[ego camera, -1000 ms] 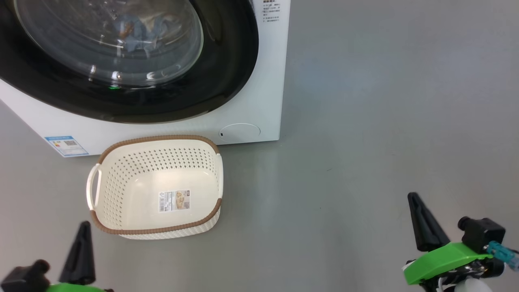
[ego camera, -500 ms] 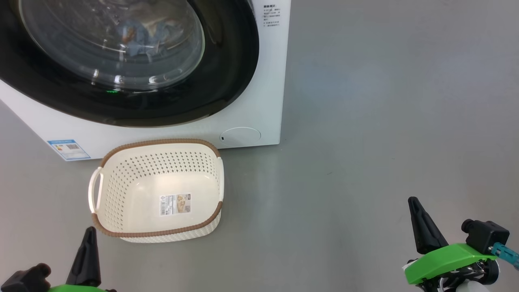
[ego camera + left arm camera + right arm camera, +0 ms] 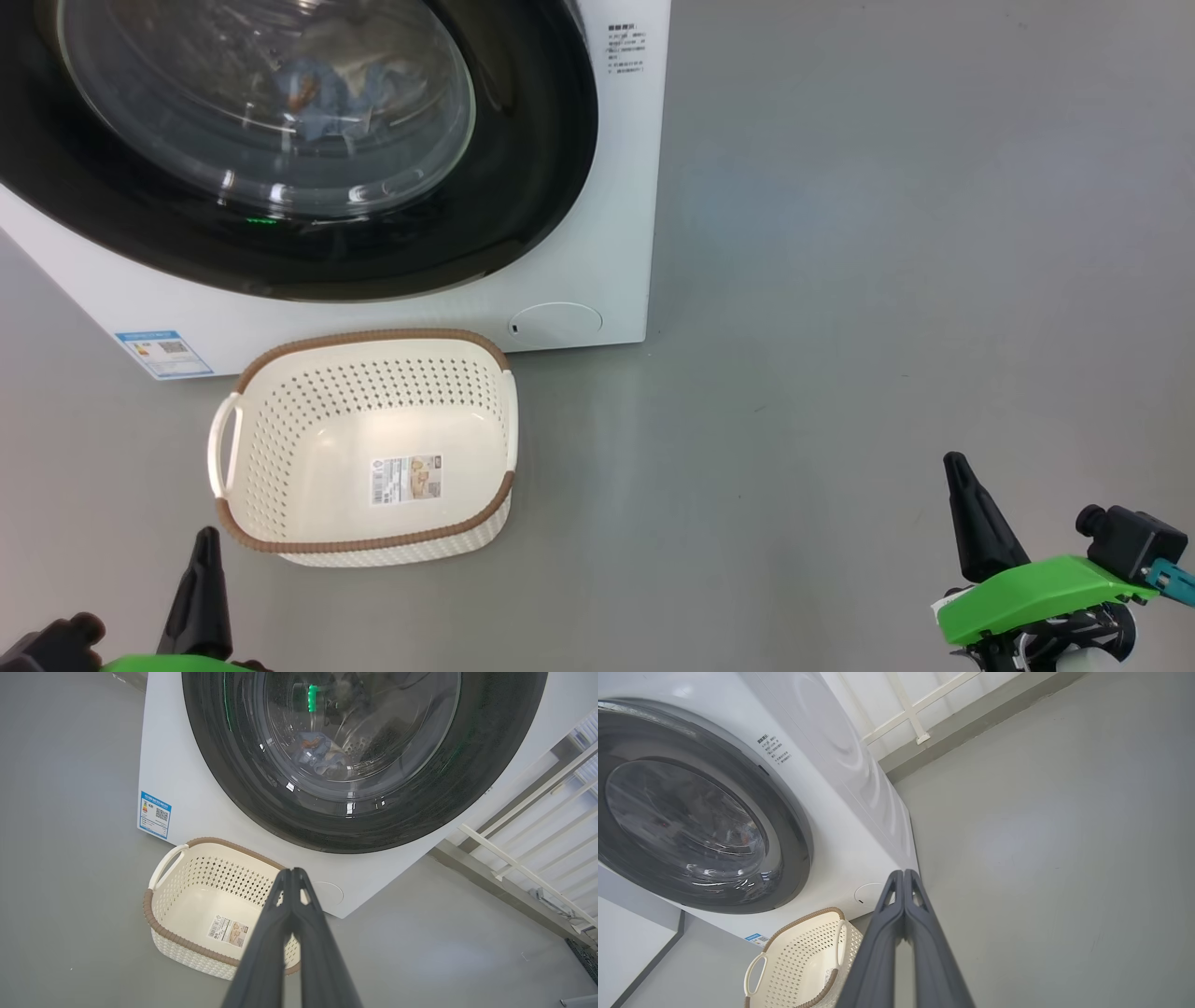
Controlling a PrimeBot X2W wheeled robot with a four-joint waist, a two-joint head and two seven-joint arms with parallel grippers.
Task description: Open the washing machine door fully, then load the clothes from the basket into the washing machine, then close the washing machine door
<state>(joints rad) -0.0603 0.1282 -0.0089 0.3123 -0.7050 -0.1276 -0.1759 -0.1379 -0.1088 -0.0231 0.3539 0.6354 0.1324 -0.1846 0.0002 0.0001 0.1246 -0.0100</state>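
Washing machine door (image 3: pixel 532 187): wide black rim, high gloss, mirror-like; centre window of clear glass with bright glints. Washing machine (image 3: pixel 607 233) body: smooth white, faint sheen. Clothes (image 3: pixel 322 79) behind glass: soft blue cloth. Basket (image 3: pixel 280 439): cream perforated plastic, slight shine inside; brown woven-look rim; paper label (image 3: pixel 406 479) on bottom. Floor (image 3: pixel 887 280): grey, matt, smooth. Left gripper (image 3: pixel 293 871), right gripper (image 3: pixel 903 872): dark, matt, plastic-looking.
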